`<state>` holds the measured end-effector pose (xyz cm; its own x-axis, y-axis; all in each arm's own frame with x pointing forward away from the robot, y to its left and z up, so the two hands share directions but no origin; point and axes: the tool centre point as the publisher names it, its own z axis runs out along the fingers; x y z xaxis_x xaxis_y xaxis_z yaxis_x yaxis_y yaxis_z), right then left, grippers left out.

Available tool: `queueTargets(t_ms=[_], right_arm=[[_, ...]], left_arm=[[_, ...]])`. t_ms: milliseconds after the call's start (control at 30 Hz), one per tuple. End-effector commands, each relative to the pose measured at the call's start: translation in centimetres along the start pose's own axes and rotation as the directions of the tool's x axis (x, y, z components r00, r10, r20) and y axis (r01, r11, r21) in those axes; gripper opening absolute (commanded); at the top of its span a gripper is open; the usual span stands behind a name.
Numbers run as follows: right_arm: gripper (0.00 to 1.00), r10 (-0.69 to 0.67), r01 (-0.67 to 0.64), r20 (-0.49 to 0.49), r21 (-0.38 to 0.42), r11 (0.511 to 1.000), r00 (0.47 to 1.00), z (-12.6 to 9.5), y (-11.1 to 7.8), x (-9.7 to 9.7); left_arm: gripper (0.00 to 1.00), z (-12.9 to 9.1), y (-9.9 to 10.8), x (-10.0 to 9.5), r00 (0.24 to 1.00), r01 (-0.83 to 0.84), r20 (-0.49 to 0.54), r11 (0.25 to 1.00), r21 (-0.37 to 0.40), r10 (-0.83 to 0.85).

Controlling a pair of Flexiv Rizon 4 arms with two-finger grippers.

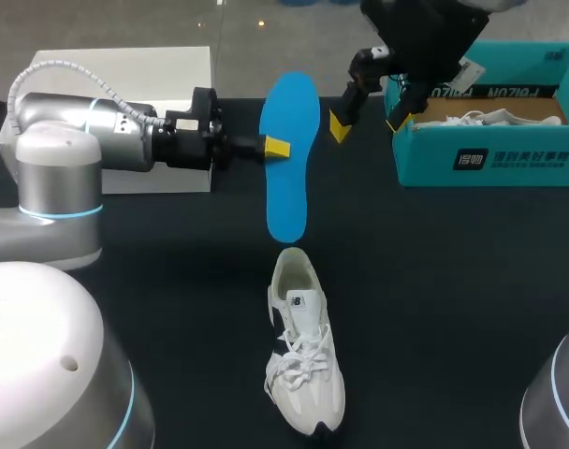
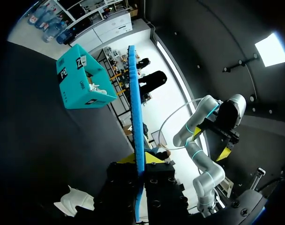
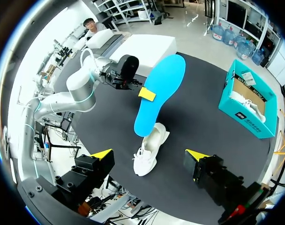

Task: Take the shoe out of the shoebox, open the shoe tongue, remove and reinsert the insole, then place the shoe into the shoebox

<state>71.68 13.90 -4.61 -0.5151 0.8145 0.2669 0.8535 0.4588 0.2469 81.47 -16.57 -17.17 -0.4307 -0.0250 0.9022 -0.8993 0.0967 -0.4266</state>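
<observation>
Currently the insole-removal step reads as complete and reinsertion is not yet begun. The left gripper [image 1: 277, 147] is closed on the blue insole [image 1: 292, 159], pinching one long edge near the middle; in the left wrist view the insole stands edge-on between both fingers. The insole is held clear of the white sneaker [image 1: 303, 360], its near end close above the heel opening as seen from the head view; it hangs well above the table. The sneaker rests on the black table [image 1: 453, 309], sole down, heel toward the insole, laces loose. The right gripper [image 1: 369, 122] is raised between the insole and the teal shoebox [image 1: 490, 159], jaws spread wide and holding nothing. A second white shoe [image 1: 490, 117] lies inside the shoebox, which sits well apart from the sneaker. Judgement: the next move calls for the free right gripper to steady the sneaker or hold its tongue back while the insole is angled toe-end first into the opening. Risk noted: the thin insole may buckle at the collar.
</observation>
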Motion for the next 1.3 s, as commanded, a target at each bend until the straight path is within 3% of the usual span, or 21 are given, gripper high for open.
queueTargets(t_ms=[33, 300, 367, 467, 600, 700, 1000, 1133, 1300], right_arm=[[1.0, 0.001, -0.001, 0.0, 0.001, 1.0, 1.0, 0.1, 0.1, 0.0], [1.0, 0.001, -0.001, 0.0, 0.001, 1.0, 1.0, 0.1, 0.1, 0.0], [1.0, 0.001, -0.001, 0.0, 0.001, 1.0, 1.0, 0.1, 0.1, 0.0], [1.0, 0.001, -0.001, 0.0, 0.001, 1.0, 1.0, 0.1, 0.1, 0.0], [1.0, 0.001, -0.001, 0.0, 0.001, 1.0, 1.0, 0.1, 0.1, 0.0], [1.0, 0.001, -0.001, 0.0, 0.001, 1.0, 1.0, 0.1, 0.1, 0.0], [1.0, 0.001, -0.001, 0.0, 0.001, 1.0, 1.0, 0.1, 0.1, 0.0], [1.0, 0.001, -0.001, 0.0, 0.001, 1.0, 1.0, 0.1, 0.1, 0.0], [1.0, 0.001, -0.001, 0.0, 0.001, 1.0, 1.0, 0.1, 0.1, 0.0]], left_arm=[[0.0, 0.0, 0.0, 0.1, 1.0, 0.001, 0.002, 1.0, -0.001, -0.001], [0.0, 0.0, 0.0, 0.1, 1.0, 0.001, 0.002, 1.0, -0.001, -0.001], [0.0, -0.1, -0.4, 1.8, 0.986, -0.149, -0.067, 0.988, 0.03, 0.15], [0.0, -0.4, -0.6, 2.8, 0.948, -0.311, -0.069, 0.95, 0.02, 0.312], [0.0, -1.2, 0.5, 3.1, 0.866, -0.499, 0.004, 0.865, 0.047, 0.499], [0.0, -1.5, 1.2, 3.5, 0.821, -0.567, -0.023, 0.819, 0.085, 0.571], [0.0, -1.3, 2.2, 3.7, 0.698, -0.708, -0.053, 0.699, 0.103, 0.715], [0.0, -1.3, 2.4, 3.5, 0.689, -0.72, -0.023, 0.688, 0.094, 0.724], [0.0, -1.2, 2.2, 3.3, 0.754, -0.654, 0.011, 0.751, 0.092, 0.656]])
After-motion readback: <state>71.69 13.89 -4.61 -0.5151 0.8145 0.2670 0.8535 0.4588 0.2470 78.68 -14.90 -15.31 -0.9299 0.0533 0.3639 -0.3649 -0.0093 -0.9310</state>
